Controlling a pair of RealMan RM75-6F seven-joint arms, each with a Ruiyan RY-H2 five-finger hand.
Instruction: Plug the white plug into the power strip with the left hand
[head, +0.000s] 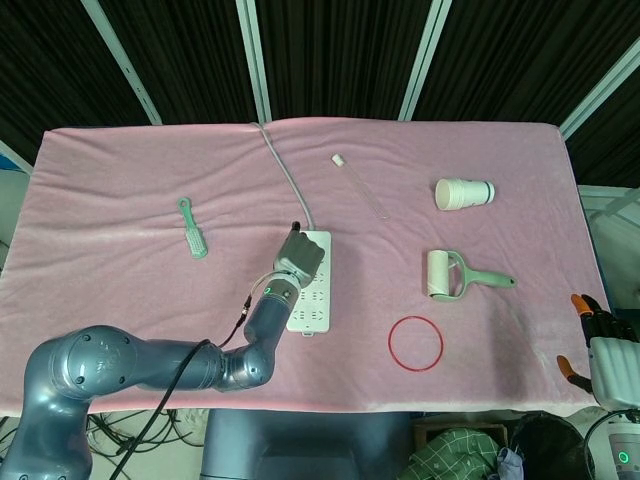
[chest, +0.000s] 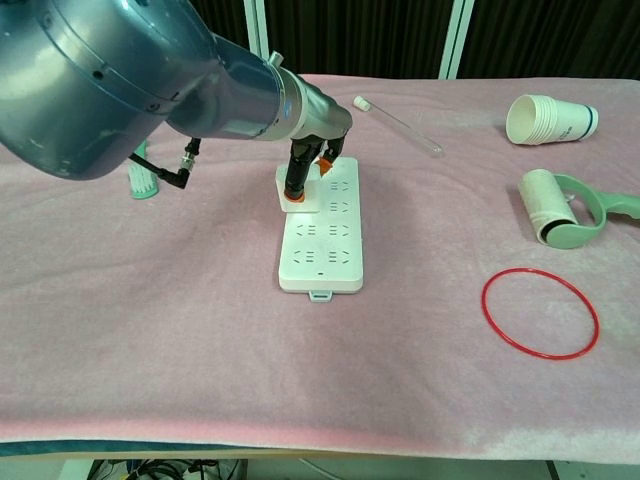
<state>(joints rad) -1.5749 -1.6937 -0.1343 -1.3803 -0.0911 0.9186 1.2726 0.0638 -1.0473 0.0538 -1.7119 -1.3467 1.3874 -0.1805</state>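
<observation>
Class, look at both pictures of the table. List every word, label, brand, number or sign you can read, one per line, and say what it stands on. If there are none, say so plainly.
None: no readable text in either view.
power strip: only socket slots, no legible marking.
paper cups: dark band at the base, no words visible.
lint roller: plain.

My left arm reaches in from the lower left across the desk, its grey forearm angled up and to the right, and my left hand (chest: 305, 170) hangs fingers-down with the dark, orange-tipped fingertips (chest: 293, 194) pinching the small white plug (chest: 297, 198). My right hand (head: 600, 345) rests low at the right edge of the head view, off the desk, its orange-tipped fingers spread apart and holding nothing.
</observation>
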